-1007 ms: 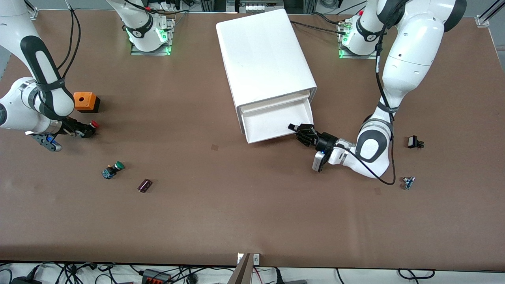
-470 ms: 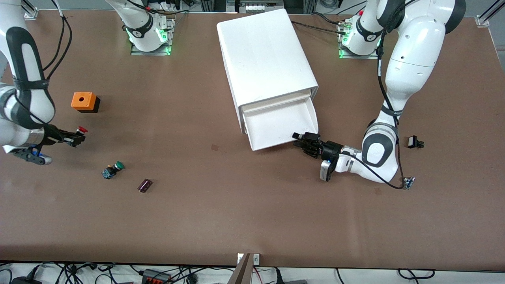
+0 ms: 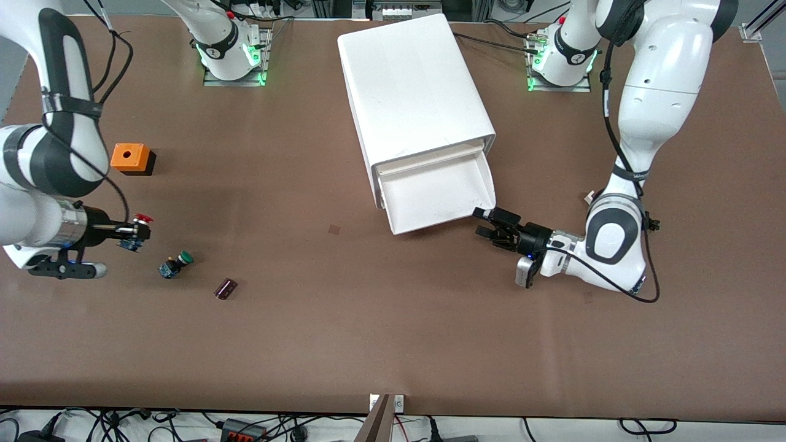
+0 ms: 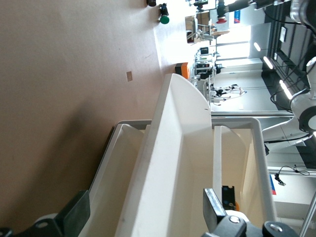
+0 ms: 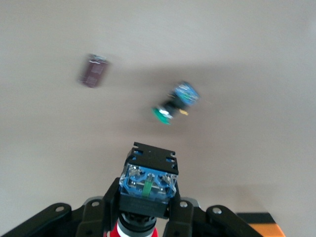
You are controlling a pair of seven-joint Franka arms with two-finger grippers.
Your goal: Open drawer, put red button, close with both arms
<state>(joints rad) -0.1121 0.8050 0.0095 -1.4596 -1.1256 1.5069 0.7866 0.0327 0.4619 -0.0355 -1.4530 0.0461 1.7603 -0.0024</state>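
The brown table (image 3: 393, 331) carries a big white cabinet (image 3: 411, 86) standing between the two arms' bases. Its drawer (image 3: 437, 191) is pulled out toward the front camera, and its tray shows white and bare inside.

The left arm (image 3: 651, 80) reaches down from its base to the drawer's front corner at the left arm's end of the table. The left end effector (image 3: 493, 222) sits just beside that corner with its fingers (image 4: 74, 217) spread apart and gripping nothing; in the left wrist view the drawer's front edge (image 4: 173, 148) lies between them.

The right arm (image 3: 49, 141) hangs over the table's right-arm end. The right end effector (image 3: 136, 232) is clamped on the red button (image 3: 142, 218), holding it above the table, well apart from the drawer; the right wrist view shows the button's blue and black body (image 5: 149, 180) between the fingers.

An orange cube (image 3: 130, 158) with a hole in its top rests farther from the front camera than the held button. A green button (image 3: 176, 264) lies on the table nearer to the camera, and a small dark block (image 3: 225, 288) lies beside it.
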